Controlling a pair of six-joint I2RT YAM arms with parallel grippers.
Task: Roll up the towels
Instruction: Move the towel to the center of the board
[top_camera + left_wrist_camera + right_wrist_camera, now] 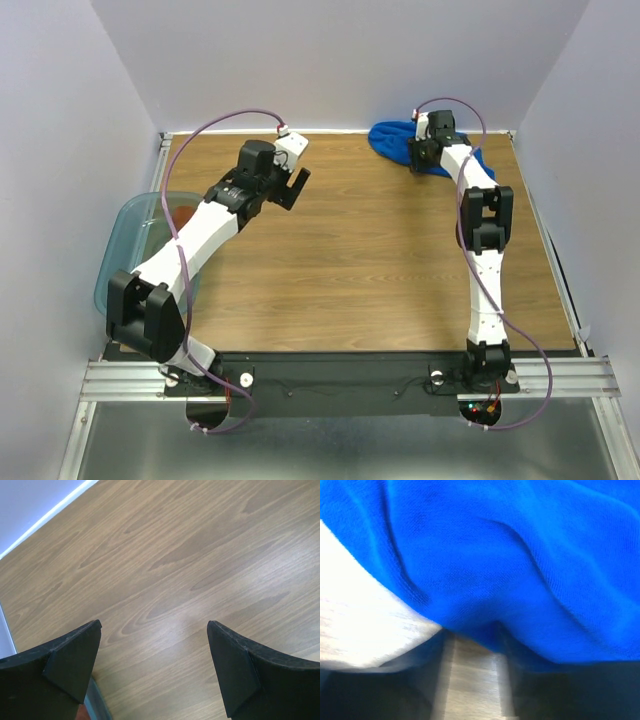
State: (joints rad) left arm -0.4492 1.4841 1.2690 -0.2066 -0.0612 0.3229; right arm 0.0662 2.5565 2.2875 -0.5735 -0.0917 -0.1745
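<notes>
Blue towel [520, 555] fills the right wrist view, blurred, lying beneath the right end effector [470, 680]. Bench [350, 260] grain shows in a narrow gap between its fingers, but the tips are blurred against the cloth, so I cannot tell whether it grips.

From the top view, the towel lies bunched at the far right corner. Rust-brown towel [181, 212] sits in the teal bin [120, 250] at the left edge.

Left end effector [154, 630]: spread wide, empty, over bare wood, slightly left of centre.

Risks:
- A bunched towel would likely roll lumpy unless it is flattened first.
- A pull from the corner may drag the cloth against the wall or off the far edge.
- Reaching into the bin may shove or tip it.

Writing or labels: none legible.
</notes>
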